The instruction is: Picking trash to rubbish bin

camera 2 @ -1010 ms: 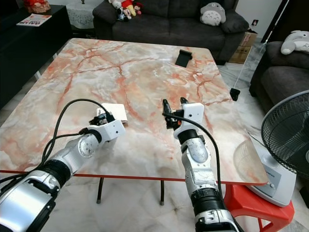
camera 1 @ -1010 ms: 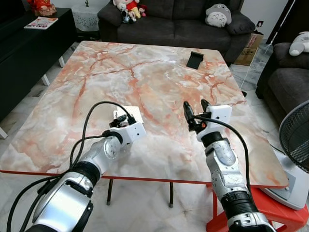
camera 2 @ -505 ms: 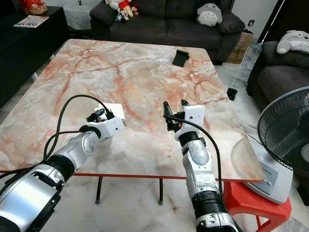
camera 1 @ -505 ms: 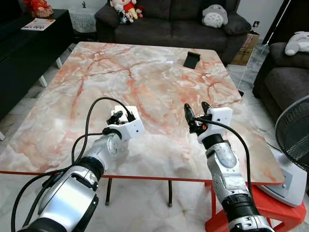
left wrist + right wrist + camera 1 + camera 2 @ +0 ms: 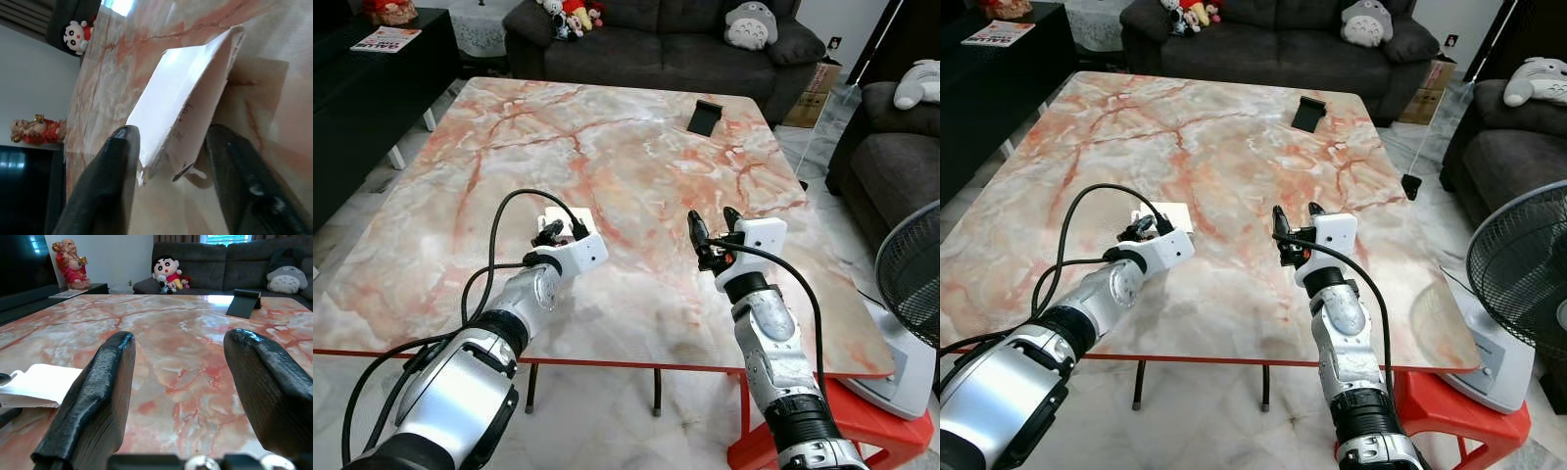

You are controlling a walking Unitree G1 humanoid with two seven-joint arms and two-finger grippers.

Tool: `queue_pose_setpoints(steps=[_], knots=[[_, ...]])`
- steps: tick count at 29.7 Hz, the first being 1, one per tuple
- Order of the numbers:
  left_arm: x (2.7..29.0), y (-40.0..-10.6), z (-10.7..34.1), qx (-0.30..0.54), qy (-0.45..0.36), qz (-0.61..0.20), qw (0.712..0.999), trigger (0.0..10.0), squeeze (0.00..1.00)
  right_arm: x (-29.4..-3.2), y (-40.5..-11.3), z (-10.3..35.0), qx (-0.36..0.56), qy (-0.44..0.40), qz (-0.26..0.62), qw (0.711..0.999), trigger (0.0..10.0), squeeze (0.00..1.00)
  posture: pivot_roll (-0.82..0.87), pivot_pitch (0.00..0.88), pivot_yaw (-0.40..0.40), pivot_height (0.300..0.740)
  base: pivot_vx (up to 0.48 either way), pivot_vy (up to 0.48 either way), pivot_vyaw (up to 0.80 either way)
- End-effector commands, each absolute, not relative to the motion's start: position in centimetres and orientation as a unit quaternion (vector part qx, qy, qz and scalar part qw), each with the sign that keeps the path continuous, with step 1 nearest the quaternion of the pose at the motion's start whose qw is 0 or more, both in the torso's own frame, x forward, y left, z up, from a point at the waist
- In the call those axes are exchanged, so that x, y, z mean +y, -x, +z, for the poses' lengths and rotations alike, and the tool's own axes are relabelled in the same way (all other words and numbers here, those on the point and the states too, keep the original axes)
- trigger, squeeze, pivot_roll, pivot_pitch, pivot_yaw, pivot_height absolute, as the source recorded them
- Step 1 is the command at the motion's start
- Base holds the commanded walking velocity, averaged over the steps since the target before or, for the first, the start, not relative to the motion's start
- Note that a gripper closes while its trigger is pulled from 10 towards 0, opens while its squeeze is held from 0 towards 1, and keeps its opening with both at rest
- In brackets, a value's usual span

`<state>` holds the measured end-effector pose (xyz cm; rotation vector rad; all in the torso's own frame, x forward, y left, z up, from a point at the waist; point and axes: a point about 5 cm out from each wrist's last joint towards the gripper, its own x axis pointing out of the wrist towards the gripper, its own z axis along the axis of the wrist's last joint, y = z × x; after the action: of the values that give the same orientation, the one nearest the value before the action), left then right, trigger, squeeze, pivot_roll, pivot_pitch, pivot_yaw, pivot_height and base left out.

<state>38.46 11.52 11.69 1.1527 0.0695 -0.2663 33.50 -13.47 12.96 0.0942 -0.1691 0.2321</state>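
Trash here is a flat white cardboard piece (image 5: 183,105) lying on our marble table (image 5: 636,147), well in from the front edge on our left side. Our left gripper (image 5: 171,161) has its two black fingers spread on either side of the card's near corner, not squeezing it as far as we can tell; the card's edge sits right between them. Up close it looks like a thin folded carton, smooth white on top, with a rough torn edge and some small print along the side. The head cameras just give us a small white patch (image 5: 1167,214) peeking out past the wrist.

Our right gripper (image 5: 713,233) hovers some way above the table with fingers spread wide, well apart from the card, holding nothing. Its wrist cam catches the card (image 5: 41,384) side-on, plus a dark phone stand (image 5: 243,302) further back on the glossy pink-veined slab and a grey sofa (image 5: 220,264) with plush toys.
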Motion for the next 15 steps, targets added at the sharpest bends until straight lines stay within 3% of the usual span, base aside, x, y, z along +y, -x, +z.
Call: queue_pose_setpoints(steps=[1,15], knots=[[11.12,-38.62,12.03,0.03,-0.535,-0.131,0.834,0.0,0.0,-13.74,-33.44,13.24,-0.088,-0.044,0.112,0.989,10.0,0.0,-0.16,0.066,-0.099,0.74,0.0,0.0,0.0],[11.58,-38.54,11.75,0.038,-0.538,-0.124,0.833,0.0,0.0,-13.7,-33.49,13.2,-0.085,-0.045,0.112,0.989,10.0,0.0,-0.16,0.069,-0.102,0.74,0.0,0.0,0.0]])
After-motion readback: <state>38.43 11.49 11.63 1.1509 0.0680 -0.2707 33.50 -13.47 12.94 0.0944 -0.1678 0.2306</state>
